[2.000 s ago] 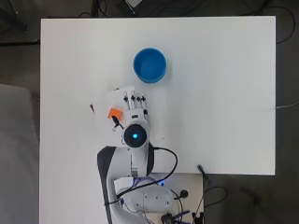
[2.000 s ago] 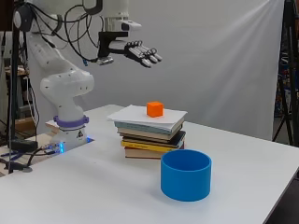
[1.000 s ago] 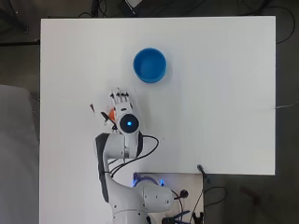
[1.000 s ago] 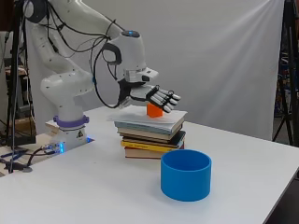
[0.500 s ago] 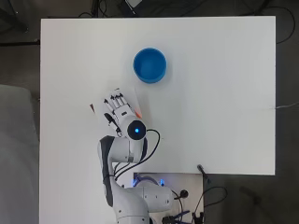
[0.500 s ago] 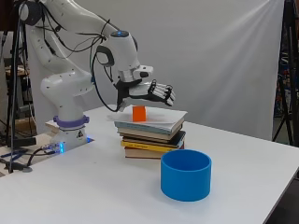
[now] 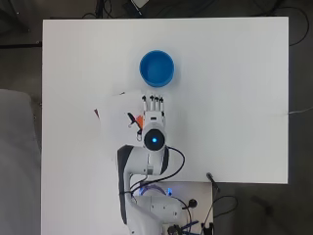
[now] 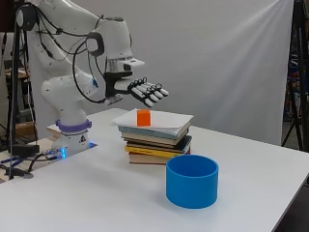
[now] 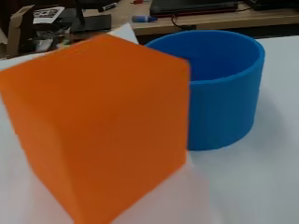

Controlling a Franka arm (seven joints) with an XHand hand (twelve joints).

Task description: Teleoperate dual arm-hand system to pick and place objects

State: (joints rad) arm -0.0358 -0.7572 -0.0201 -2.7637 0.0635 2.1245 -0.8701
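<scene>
- My hand is up in the air, just above the orange block, and it is not touching it.
- My fingers are out straight and a little spread, so my hand is open and holds nothing.
- My palm faces down, and my fingers point to the far side of the desk, toward the blue bowl.
- The orange block sits flat on a white sheet of paper.
- The paper lies on top of a pile of books.
- From the side, the block is at the end of the pile that is nearer to my arm.
- From above, my hand hides most of the block. Only a small orange bit peeks out beside my wrist.
- The pile of books stands on the white desk, close in front of my arm's base.
- The blue bowl is round and open at the top, and I see nothing inside it.
- It stands on the desk near the books but not touching them, farther from my arm than the pile.
- My wrist camera sees the orange block very big and close on the white paper, with the blue bowl behind it.
</scene>
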